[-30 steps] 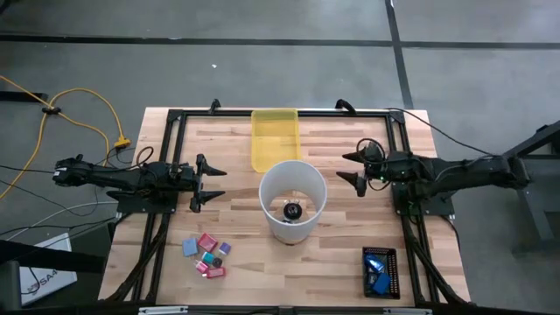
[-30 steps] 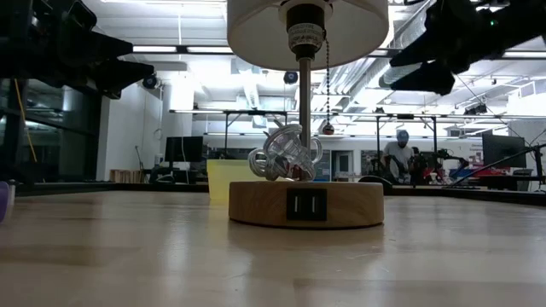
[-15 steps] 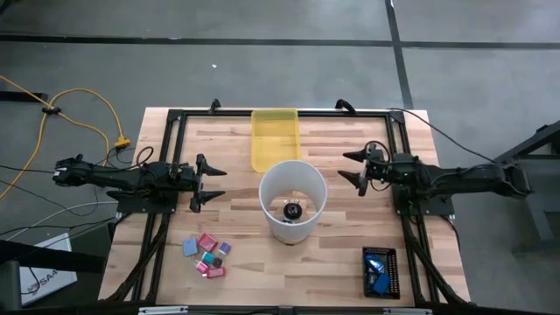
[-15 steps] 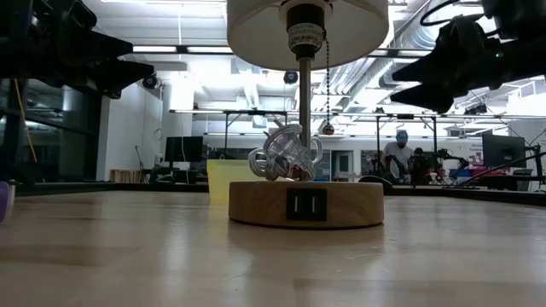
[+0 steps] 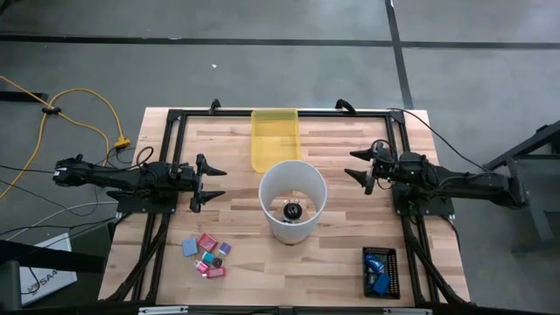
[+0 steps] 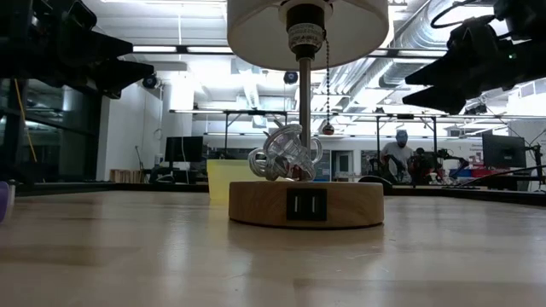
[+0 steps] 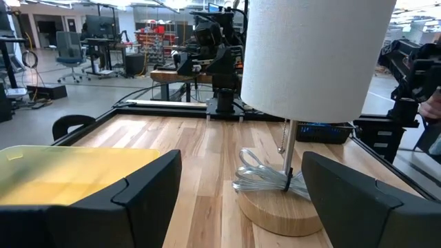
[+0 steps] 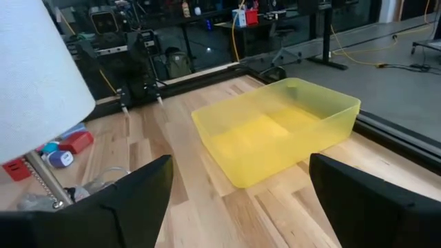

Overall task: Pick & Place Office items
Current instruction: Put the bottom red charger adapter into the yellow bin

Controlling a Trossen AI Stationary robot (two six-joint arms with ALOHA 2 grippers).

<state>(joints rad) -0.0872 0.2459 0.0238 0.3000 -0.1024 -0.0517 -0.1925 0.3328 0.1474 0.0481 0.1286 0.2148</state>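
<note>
Left end effector point(image 5: 210, 183): held above the desk's left side, level with the lamp and pointed toward it; its fingers are spread apart and nothing is gripped.
Right end effector point(image 5: 360, 165): held above the desk's right side, pointed toward the lamp and the tray; its fingers are spread wide and nothing is held between them.
Office items point(image 5: 207, 255): a loose cluster of small pink, red, purple and light-blue pieces is seen lying on the desk near its front-left corner, well apart from both end effectors.
Blue pieces point(image 5: 379, 280): two slightly bigger bright-blue pieces are seen inside a black basket.
Black basket point(image 5: 381, 254): placed near the desk's front-right corner.
Lamp point(image 5: 292, 199): a table lamp with a white shade is set at the middle of the desk, between the two arms; in the low view its round wooden base point(image 6: 304, 203) with a socket, a metal stem and a pull chain are shown.
Yellow tray point(image 5: 275, 138): set at the desk's back edge, just behind the lamp; nothing can be seen lying in it.
Desk point(image 5: 236, 157): a light wooden top framed by black rails.
Room: a person point(image 6: 397, 154) is seen far behind the desk in the low view.
</note>
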